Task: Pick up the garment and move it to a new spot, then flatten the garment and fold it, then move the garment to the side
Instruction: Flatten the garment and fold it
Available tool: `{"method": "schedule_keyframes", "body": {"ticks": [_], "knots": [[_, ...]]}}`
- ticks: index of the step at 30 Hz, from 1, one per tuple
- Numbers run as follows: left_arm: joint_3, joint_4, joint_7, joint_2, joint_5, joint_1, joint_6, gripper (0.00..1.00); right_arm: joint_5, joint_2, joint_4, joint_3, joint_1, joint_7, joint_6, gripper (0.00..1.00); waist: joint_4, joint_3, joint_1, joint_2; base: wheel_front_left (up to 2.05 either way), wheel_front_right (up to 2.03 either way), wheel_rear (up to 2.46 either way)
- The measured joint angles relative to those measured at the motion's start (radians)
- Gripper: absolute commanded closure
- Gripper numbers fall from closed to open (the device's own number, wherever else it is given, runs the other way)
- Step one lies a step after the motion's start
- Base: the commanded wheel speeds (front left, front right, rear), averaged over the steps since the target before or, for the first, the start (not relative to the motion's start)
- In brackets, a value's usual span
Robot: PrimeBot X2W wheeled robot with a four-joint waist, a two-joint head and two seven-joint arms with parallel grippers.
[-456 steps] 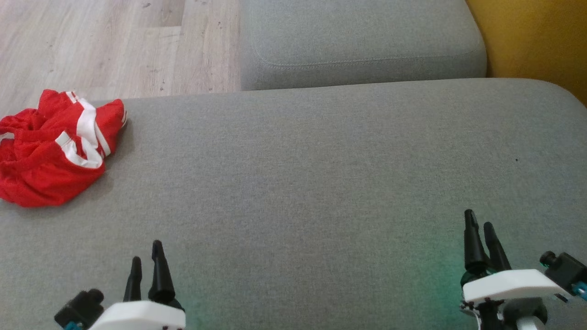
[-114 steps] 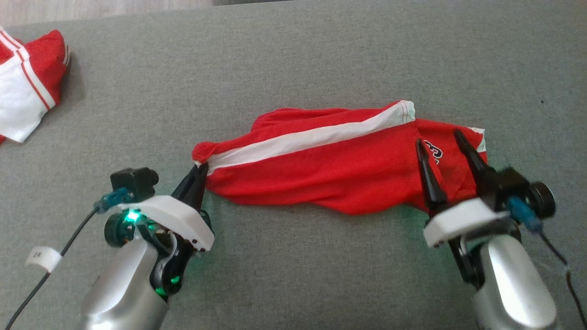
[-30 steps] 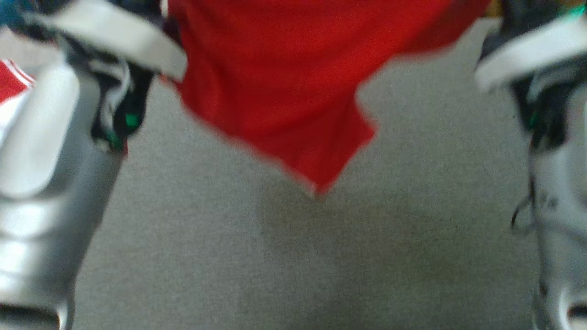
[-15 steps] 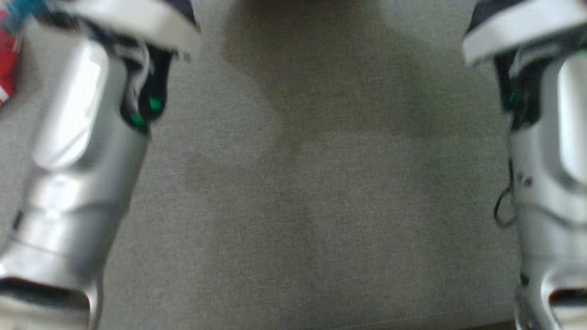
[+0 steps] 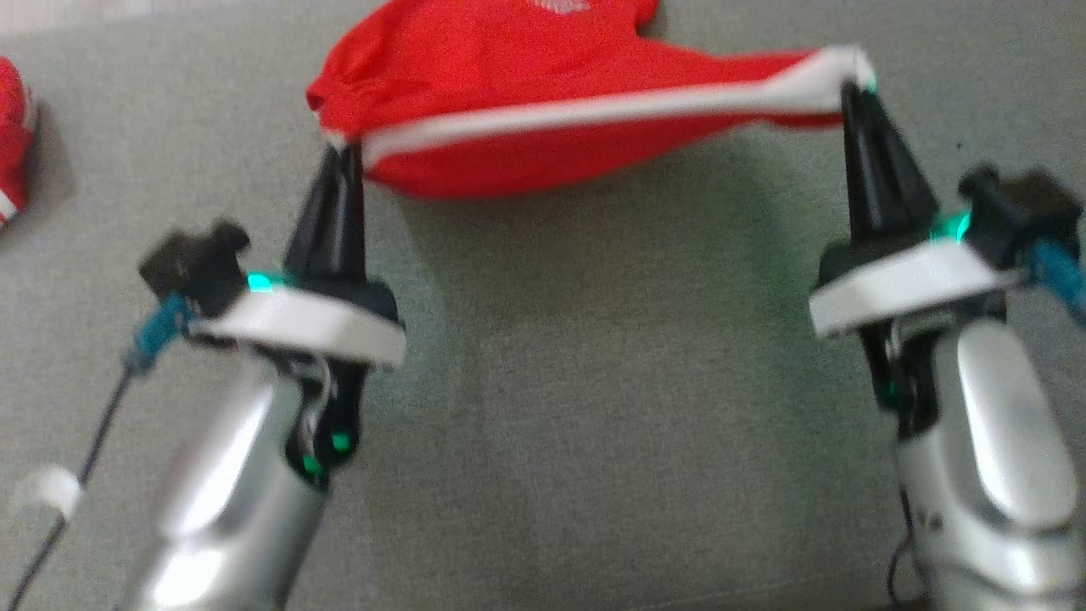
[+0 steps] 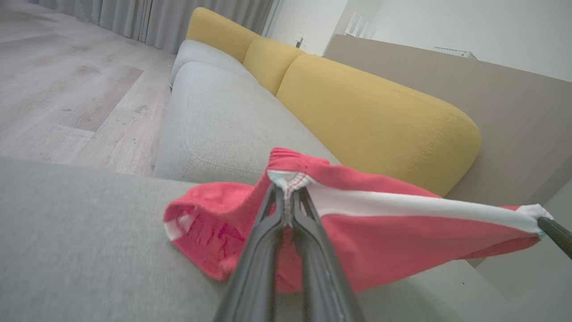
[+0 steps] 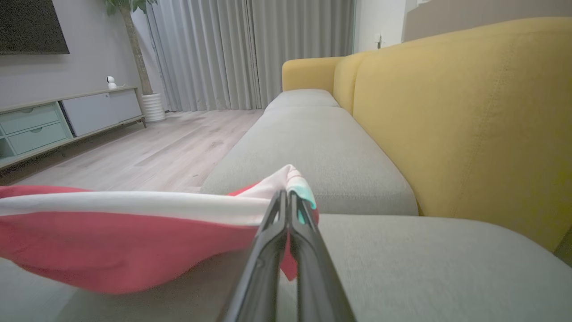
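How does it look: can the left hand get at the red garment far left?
Probably not yet: the left hand is shut on the stretched garment; the cushion toward the far garment looks unobstructed.

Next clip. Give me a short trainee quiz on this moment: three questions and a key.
1. True or false: the left gripper stands open, clear of the red fabric garment with a white stripe.
2. What does the right gripper pinch? A: the stripe's white end; B: the garment's red middle; C: nothing.
3. What colour is the sofa's padded backrest?
Key: 1 false; 2 A; 3 yellow.
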Motion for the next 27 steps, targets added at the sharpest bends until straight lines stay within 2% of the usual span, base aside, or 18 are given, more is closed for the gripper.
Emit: {"method": "schedule_keyframes", "body": {"ticks": [9, 14, 18, 23, 27], "knots": [[-0.029, -0.227, -0.027, 0.012, -0.009, 0.312, 0.092, 1.00, 0.035, 0.018, -0.240, -0.024, 0.334, 0.043, 0.000, 1.00, -0.009, -0.134, -0.0002, 0.0000, 0.00, 0.00, 0.00], [-0.060, -0.379, -0.012, 0.037, -0.009, 0.488, 0.154, 1.00, 0.014, 0.024, -0.415, -0.066, 0.511, 0.120, 0.000, 1.00, -0.015, -0.203, -0.0003, 0.0001, 0.00, 0.00, 0.00], [-0.098, -0.458, 0.019, 0.037, -0.011, 0.585, 0.195, 1.00, -0.007, 0.025, -0.538, -0.115, 0.623, 0.189, 0.000, 1.00, 0.003, -0.218, -0.0003, 0.0001, 0.00, 0.00, 0.00], [-0.127, -0.444, 0.045, 0.002, -0.035, 0.596, 0.215, 1.00, -0.037, 0.027, -0.558, -0.140, 0.629, 0.257, 0.000, 1.00, 0.047, -0.187, 0.0002, 0.0000, 0.00, 0.00, 0.00], [-0.150, -0.362, 0.071, -0.049, -0.050, 0.553, 0.215, 1.00, -0.067, 0.025, -0.504, -0.156, 0.540, 0.298, 0.000, 1.00, 0.089, -0.145, 0.0001, 0.0001, 0.00, 0.00, 0.00]]}}
